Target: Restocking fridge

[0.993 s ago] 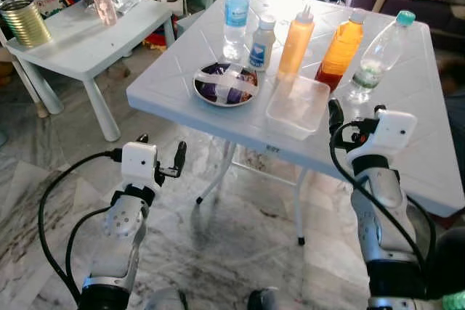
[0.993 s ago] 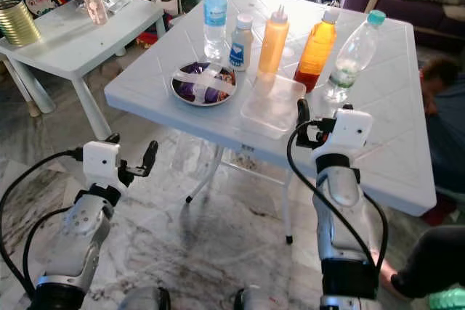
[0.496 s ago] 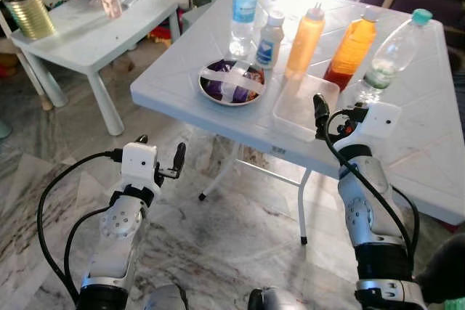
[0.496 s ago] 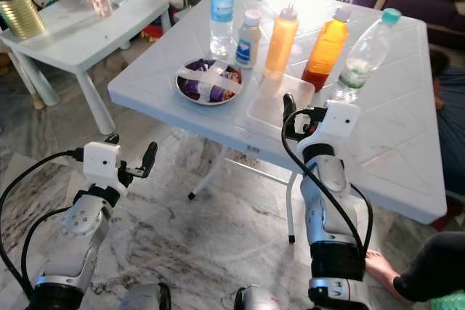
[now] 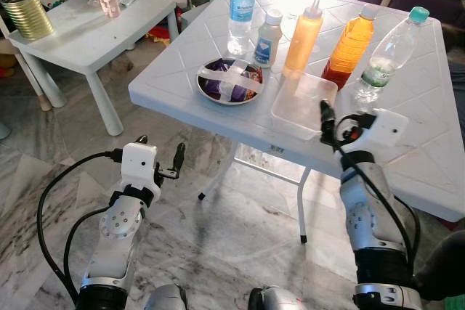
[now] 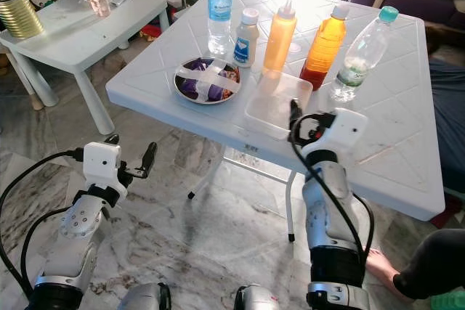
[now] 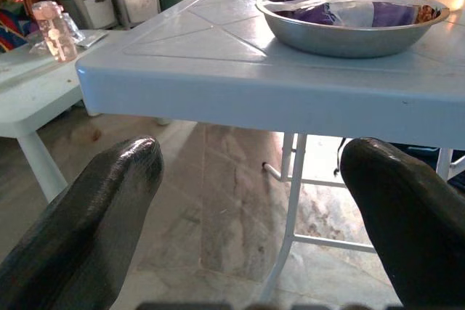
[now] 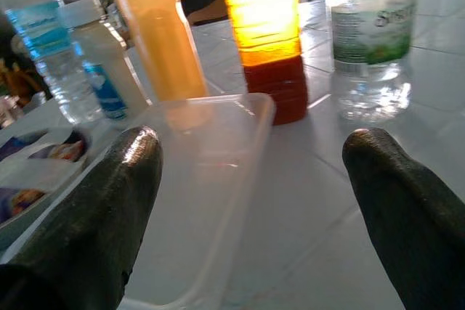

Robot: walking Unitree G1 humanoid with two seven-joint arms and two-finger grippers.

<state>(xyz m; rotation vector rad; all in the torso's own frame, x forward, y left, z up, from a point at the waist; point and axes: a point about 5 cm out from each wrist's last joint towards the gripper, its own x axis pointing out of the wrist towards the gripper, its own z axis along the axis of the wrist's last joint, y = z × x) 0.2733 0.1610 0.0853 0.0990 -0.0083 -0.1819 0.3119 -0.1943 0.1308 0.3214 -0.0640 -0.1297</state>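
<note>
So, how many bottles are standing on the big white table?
5, in a row behind the bowl and tray: blue-label water bottle, small white bottle, yellow squeeze bottle, orange juice bottle, clear green-cap bottle. None seems hidden.

Left pincer [image 5: 159, 156] low, fingers spread; right pincer [image 5: 336, 117] raised higher, fingers likewise apart.

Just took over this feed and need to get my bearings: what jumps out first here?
A row of bottles stands across the middle of the white table, the orange juice bottle brightest among them. In front of it lies a clear plastic tray, with the right gripper open at its near corner. A metal bowl sits to the tray's left; the left gripper hangs below the table edge.
</note>
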